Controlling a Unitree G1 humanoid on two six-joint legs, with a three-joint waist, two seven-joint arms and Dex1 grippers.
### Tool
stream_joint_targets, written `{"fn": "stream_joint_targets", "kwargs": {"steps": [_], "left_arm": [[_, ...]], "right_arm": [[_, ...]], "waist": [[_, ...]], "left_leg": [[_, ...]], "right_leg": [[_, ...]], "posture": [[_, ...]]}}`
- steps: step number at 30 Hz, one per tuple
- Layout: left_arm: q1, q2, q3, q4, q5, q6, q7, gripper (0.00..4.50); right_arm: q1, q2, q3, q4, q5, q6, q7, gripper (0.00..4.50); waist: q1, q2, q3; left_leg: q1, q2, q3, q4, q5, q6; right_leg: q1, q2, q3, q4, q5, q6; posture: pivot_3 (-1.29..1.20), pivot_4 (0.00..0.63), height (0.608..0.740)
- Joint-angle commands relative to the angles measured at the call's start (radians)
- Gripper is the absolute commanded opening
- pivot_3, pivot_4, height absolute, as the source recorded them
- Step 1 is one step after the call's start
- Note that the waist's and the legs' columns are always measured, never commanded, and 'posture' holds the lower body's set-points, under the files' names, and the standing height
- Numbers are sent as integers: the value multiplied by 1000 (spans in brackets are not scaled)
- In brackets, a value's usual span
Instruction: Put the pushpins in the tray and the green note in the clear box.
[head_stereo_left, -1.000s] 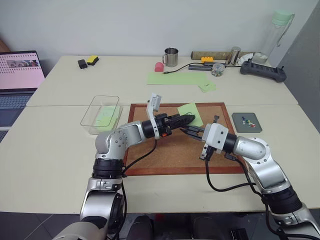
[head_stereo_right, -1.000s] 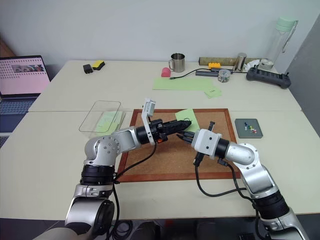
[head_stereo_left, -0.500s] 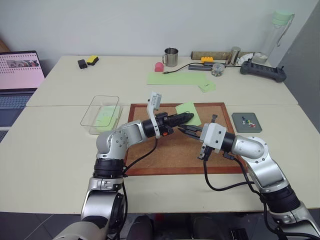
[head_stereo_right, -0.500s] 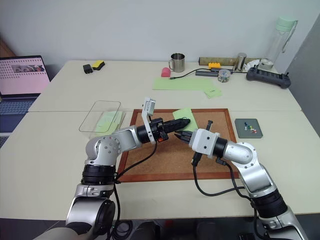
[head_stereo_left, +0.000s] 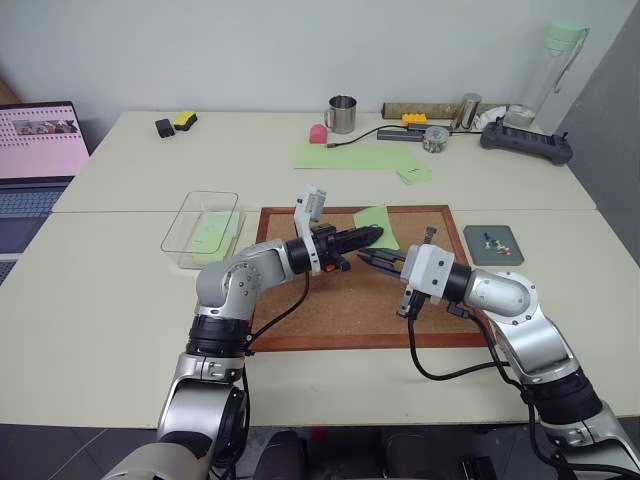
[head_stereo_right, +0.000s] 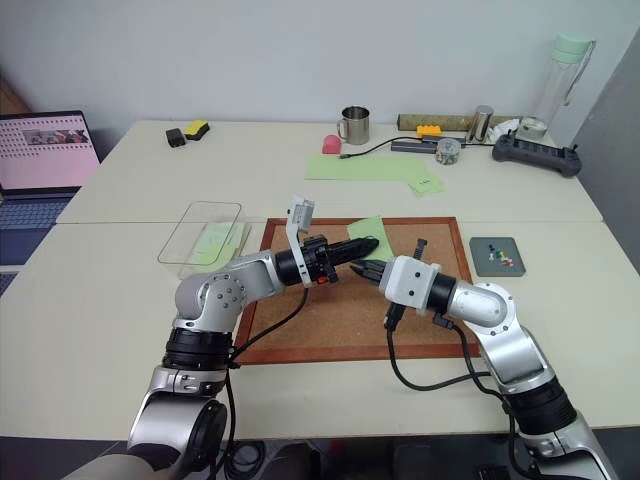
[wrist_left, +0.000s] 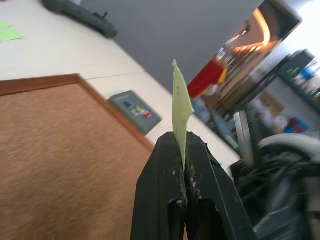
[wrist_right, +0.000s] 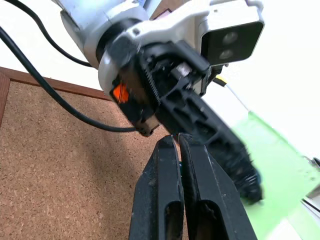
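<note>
Now clamped on the green note (wrist_left: 181, 107), left end effector (head_stereo_left: 372, 234) hides its mark; right end effector (head_stereo_left: 366, 257) closed on a pushpin

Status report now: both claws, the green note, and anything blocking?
Left claw shut on green note, above the cork board. Right claw shut on a pushpin, close beside it. Clear box unobstructed.

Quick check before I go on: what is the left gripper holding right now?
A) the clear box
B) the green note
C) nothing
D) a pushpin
B: in the left wrist view the left gripper is shut on the edge of the green note, which sticks up from between its black fingers; the head view shows it over the cork board.
</note>
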Motion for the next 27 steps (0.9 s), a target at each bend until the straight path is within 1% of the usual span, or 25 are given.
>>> {"fn": "stream_joint_targets", "kwargs": {"steps": [1,6,9,12,15,20,25,26,27], "left_arm": [[-2,13,-5,45,70,-118,-9,20],[-25,-22,8,44,61,-122,7,20],[-37,-30,5,-8,45,-114,-11,20],[-41,-20,-29,-77,50,-130,-54,20],[-40,8,-120,-138,136,-251,-124,20],[-33,51,-240,-159,262,-431,-204,20],[-15,56,-255,-142,288,-476,-220,20],[-11,59,-257,-143,293,-481,-223,1],[-8,61,-257,-142,295,-483,-226,1]], "right_arm": [[-4,-8,-60,-83,45,26,-16,0],[33,-36,-112,-104,73,49,-19,0],[61,12,-261,-78,176,209,-137,0],[66,12,-369,17,190,303,-227,0],[44,-5,-463,152,205,385,-294,0],[-11,-44,-511,330,220,436,-303,0],[-78,-31,-546,469,279,453,-287,0],[-87,-31,-543,490,283,449,-281,226],[-96,-32,-541,510,287,446,-276,226]], "waist": [[1,0,0],[6,0,0],[5,-1,0],[5,-1,0],[6,-1,0],[0,0,0],[-3,0,0],[-3,0,0],[-3,0,0]], "left_leg": [[0,0,0,0,0,0],[-1,0,0,0,-2,3],[-1,-1,0,0,-2,4],[-1,0,0,0,-2,4],[-1,-1,0,0,-2,4],[0,-1,3,-1,-2,4],[1,-1,3,-1,-2,4],[1,-1,3,-1,-2,5],[1,-1,3,-1,-2,5]], "right_leg": [[0,0,0,0,0,0],[0,0,-1,0,0,0],[0,-1,0,0,0,0],[0,-1,0,0,0,0],[0,-1,0,0,0,0],[0,-1,3,0,0,0],[0,1,5,0,0,0],[0,1,5,0,0,0],[0,0,5,0,0,0]], "posture": [[0,150,740],[0,150,740],[0,150,740],[0,150,740],[0,150,740],[0,150,740],[0,150,740],[0,150,740],[0,150,740]]}}
